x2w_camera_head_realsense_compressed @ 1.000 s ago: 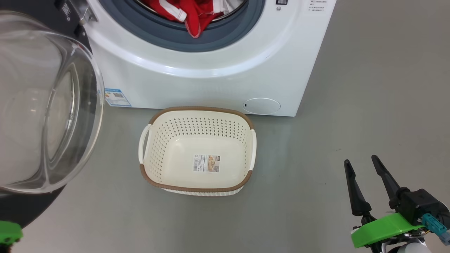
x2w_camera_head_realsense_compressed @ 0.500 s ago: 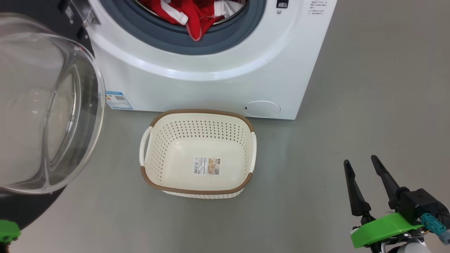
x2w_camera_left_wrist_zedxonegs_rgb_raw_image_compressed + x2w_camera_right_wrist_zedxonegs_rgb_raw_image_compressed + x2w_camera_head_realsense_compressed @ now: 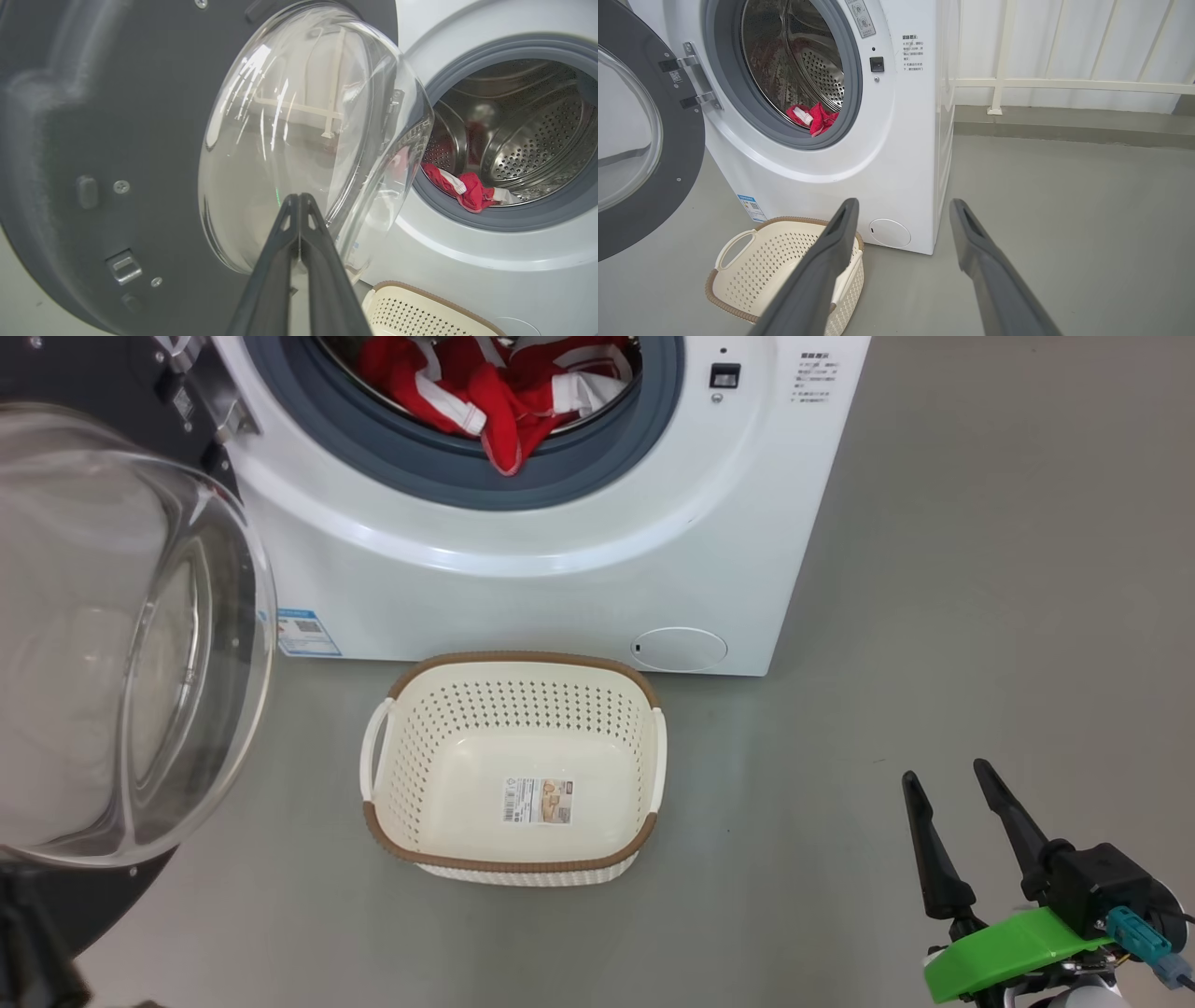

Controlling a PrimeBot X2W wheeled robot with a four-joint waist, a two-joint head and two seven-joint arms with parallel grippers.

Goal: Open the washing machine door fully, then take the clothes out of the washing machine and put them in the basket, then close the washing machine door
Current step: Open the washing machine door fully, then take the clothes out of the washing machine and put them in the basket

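basket (image 3: 523,658) x1, door (image 3: 121,635) x1, washer (image 3: 523,593) x1

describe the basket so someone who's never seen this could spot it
Find the big white washing machine with its door open. On the grey floor just in front sits the basket. It alone is cream perforated plastic with a brown rim, white side handles and a paper label inside.
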